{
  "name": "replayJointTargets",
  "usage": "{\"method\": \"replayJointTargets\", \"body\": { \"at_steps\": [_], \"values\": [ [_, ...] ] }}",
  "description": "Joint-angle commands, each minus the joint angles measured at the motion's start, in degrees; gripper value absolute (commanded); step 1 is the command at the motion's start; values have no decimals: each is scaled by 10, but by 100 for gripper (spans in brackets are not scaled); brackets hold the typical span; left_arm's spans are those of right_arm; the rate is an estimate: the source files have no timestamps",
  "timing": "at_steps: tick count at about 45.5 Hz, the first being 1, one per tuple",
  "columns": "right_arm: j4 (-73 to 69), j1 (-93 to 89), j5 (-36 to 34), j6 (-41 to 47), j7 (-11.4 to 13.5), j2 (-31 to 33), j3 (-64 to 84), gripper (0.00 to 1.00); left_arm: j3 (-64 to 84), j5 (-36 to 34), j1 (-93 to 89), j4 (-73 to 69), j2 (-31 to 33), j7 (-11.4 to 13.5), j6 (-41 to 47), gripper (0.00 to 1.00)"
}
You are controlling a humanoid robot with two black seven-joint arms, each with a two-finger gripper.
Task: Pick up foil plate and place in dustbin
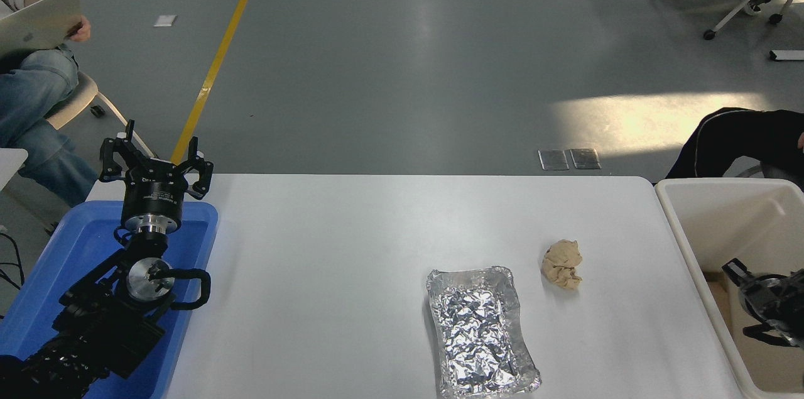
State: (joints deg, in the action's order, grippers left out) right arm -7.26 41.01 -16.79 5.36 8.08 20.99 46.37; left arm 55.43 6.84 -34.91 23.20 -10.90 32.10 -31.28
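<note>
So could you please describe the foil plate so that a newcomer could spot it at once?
On the white table, look at the near right part. The foil plate lies there, a shiny silver rectangular tray with crinkled base, unlike the crumpled tan paper lump just beyond it.

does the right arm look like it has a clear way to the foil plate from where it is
Probably yes. The right gripper sits over the dustbin, and bare table lies between the bin's rim and the foil plate. The paper lump sits farther back, off that line.
</note>
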Motion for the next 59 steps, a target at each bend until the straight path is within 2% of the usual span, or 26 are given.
{"method": "replayJointTargets", "body": {
  "at_steps": [1,8,12,17,23,31,40,52,59],
  "values": [
    [-163,100,0,9,-3,89,-4,26,-1,-1,0,0,0,0,0,99],
    [-315,212,19,8,-2,178,0,29,-1,-1,0,0,0,0,0,99],
    [-383,269,79,12,-3,215,2,46,-1,-1,0,0,0,0,0,99],
    [-484,348,164,17,-3,267,5,61,-1,-1,0,0,0,0,0,99],
    [-589,451,233,19,-3,285,44,73,-1,-2,0,0,0,-1,-1,99],
    [-668,604,231,18,-3,219,196,73,-1,-2,1,0,0,-1,-2,99],
    [-746,728,216,24,-3,139,274,74,-1,-2,1,0,0,-1,-2,99],
    [-843,884,174,99,-3,34,302,81,-1,-1,1,0,0,-1,-2,99],
    [-861,944,148,161,-3,8,297,84,-1,0,1,0,0,0,-2,99]
  ]
}}
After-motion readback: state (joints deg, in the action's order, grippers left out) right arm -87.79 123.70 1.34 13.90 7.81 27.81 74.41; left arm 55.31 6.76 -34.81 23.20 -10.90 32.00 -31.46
